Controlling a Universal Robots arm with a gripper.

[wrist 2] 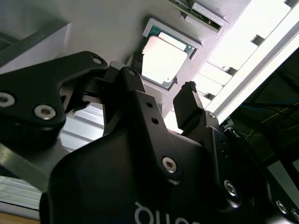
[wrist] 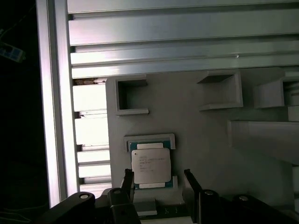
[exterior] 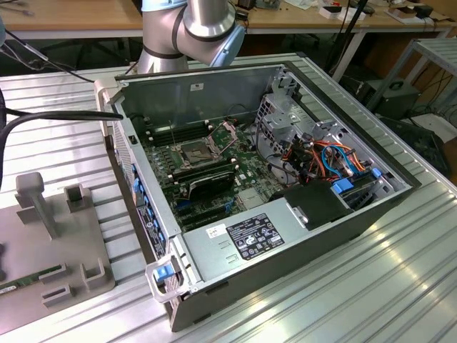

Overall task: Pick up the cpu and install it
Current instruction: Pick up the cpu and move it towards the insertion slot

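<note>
The cpu point(wrist: 150, 166), a small square chip with a silver-grey top, lies flat in a shallow nest on the grey fixture plate point(wrist: 196, 140). In the second wrist view the cpu point(wrist 2: 163, 60) appears just beyond the black fingertips. My gripper point(wrist: 160, 181) is open and hovers over the chip, one finger point(wrist: 128, 179) at its edge and the other finger point(wrist: 192, 180) standing clear of the opposite side. Nothing is held. In the exterior view the dark socket point(exterior: 194, 151) on the motherboard has its metal frame point(exterior: 228, 128) lifted.
The open computer case point(exterior: 214, 93) stands on the ribbed aluminium table point(exterior: 400, 286), with memory sticks point(exterior: 203, 175), a power supply point(exterior: 246, 239) and coloured cables point(exterior: 328, 157) inside. The fixture plate point(exterior: 43, 243) carries raised holders point(wrist: 131, 95). The arm's elbow point(exterior: 207, 28) rises behind the case.
</note>
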